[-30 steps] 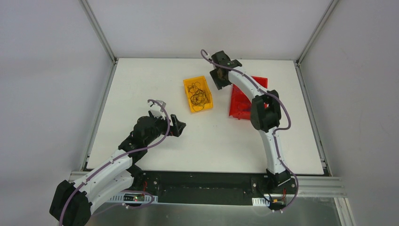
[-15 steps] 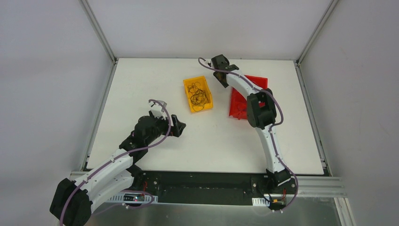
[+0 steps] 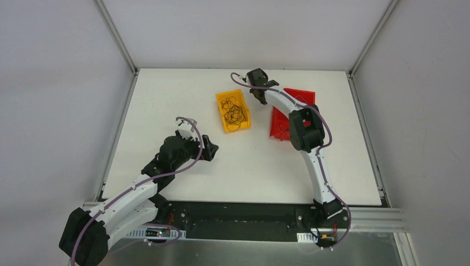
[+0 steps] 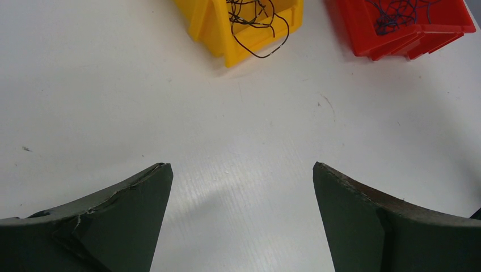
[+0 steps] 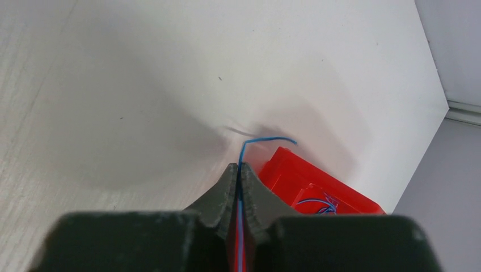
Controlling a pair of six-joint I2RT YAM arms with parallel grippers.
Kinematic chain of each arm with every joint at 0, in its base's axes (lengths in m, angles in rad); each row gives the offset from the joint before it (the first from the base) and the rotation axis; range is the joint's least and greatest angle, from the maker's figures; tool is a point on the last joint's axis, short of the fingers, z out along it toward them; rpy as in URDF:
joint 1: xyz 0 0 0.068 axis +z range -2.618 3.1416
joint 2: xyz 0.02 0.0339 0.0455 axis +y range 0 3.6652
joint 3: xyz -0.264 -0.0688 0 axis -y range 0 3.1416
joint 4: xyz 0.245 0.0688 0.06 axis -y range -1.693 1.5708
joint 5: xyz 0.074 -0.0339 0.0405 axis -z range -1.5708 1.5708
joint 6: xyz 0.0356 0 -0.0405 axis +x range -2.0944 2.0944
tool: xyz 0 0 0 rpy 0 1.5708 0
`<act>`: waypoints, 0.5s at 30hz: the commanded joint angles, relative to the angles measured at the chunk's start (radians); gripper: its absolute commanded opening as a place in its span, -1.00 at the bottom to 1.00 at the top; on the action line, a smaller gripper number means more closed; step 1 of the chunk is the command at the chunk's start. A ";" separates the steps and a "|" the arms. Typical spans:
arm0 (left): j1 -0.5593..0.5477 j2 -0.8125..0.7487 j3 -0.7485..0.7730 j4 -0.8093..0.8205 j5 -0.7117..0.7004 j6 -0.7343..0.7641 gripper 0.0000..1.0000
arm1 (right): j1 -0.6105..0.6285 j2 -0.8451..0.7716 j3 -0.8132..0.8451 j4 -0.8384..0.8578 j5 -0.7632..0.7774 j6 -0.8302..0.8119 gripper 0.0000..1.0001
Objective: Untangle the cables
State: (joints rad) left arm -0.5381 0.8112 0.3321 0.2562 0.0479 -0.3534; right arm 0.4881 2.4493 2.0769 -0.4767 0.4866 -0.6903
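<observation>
From above, the right gripper [image 3: 257, 91] has moved only a little over the last second. It now hangs between the yellow bin [image 3: 220, 105] and the red bin [image 3: 302, 95]. The left gripper [image 3: 209, 148] has hardly stirred. The black cables [image 3: 234, 112] lie knotted in the yellow bin. Whatever the right gripper carries is too fine to make out here.

The left wrist view shows its fingers [image 4: 113, 221] spread wide over the bare table [image 4: 113, 102], holding nothing and well short of both bins.

The right wrist view settles it: the fingers are pinched tight on one blue cable [image 5: 244, 152], its free end curling just past the tips. More blue cables [image 5: 317, 203] lie in the red bin below. It looks as though one strand has been pulled clear and is on its way to the red bin, while the black tangle waits.
</observation>
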 commanded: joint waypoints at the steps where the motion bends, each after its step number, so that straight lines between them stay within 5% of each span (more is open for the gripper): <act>1: -0.006 -0.003 0.023 0.033 -0.005 0.014 0.98 | 0.003 -0.053 -0.003 0.020 -0.002 0.023 -1.00; 15: -0.006 -0.024 0.021 0.024 -0.006 0.016 0.98 | -0.164 -0.348 -0.158 0.050 -0.372 0.407 -1.00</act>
State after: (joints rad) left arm -0.5381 0.8074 0.3321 0.2554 0.0471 -0.3527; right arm 0.4149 2.2742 1.9808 -0.4648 0.2760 -0.4610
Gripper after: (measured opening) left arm 0.990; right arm 0.009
